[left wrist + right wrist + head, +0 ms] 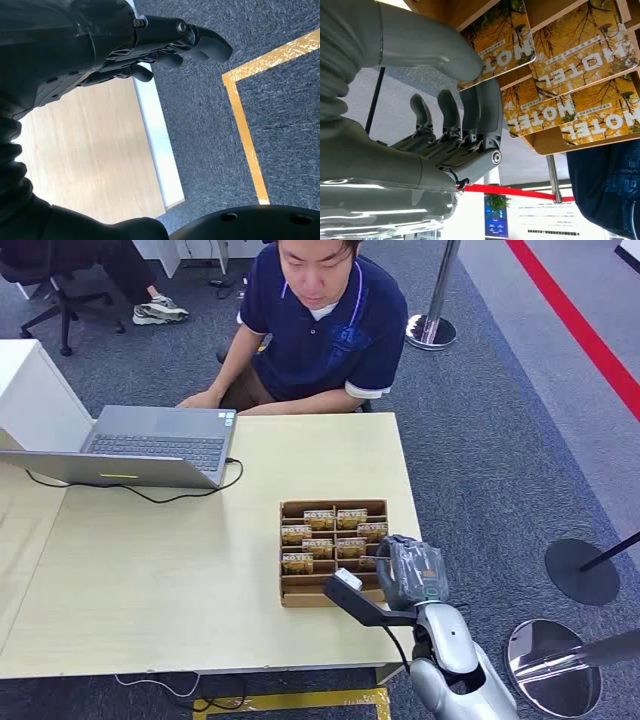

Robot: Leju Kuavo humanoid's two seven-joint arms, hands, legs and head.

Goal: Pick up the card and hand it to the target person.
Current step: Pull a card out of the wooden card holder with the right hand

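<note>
Right robot hand point(471, 117) pinches card point(497, 47) printed "HOTEL".

- Setting: office or demo hall laid out as a hotel front desk.
- Light wood table point(189, 570) with open laptop point(151, 445); seated person point(321, 325) behind it.
- Wooden rack point(334, 595) of "HOTEL" cards point(584, 65), just beyond the right hand's fingertips point(486, 100).
- Grey carpet point(490, 460), red floor line point(581, 330), stanchion bases point(581, 570), office chair point(64, 295).

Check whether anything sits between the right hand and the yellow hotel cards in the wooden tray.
Nothing visible blocks it. The right hand is already at the yellow hotel cards in the slotted wooden tray, its thumb and fingers closing around the edge of the nearest card.
</note>
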